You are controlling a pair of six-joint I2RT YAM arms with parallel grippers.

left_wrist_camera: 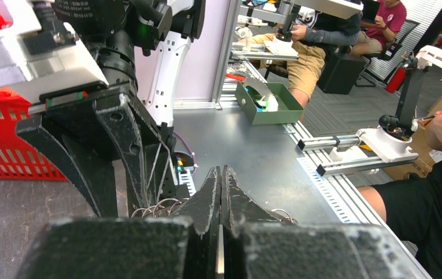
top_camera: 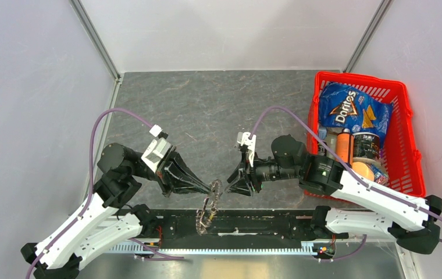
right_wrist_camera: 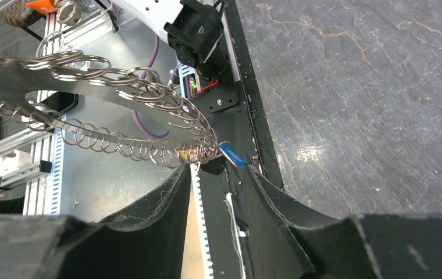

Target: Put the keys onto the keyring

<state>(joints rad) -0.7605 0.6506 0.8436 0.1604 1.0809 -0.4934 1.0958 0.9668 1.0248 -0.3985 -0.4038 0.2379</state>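
My left gripper (top_camera: 213, 188) is shut on the keyring (top_camera: 208, 208), a flat metal ring fringed with many wire loops, which hangs down over the table's near edge. In the left wrist view the fingers (left_wrist_camera: 207, 203) pinch its thin plate, with loops showing on both sides. In the right wrist view the keyring (right_wrist_camera: 120, 96) fills the upper left. A small blue piece (right_wrist_camera: 231, 156) and a dark lump hang at its lower end, just ahead of my open right gripper (right_wrist_camera: 216, 181). My right gripper (top_camera: 230, 178) faces the left one closely. No green-headed key shows.
A red basket (top_camera: 409, 125) with a chip bag (top_camera: 349, 109) and cans stands at the right. A black rail (top_camera: 265, 224) runs along the near edge between the arm bases. The right gripper's fingers (left_wrist_camera: 128, 145) loom close in the left wrist view.
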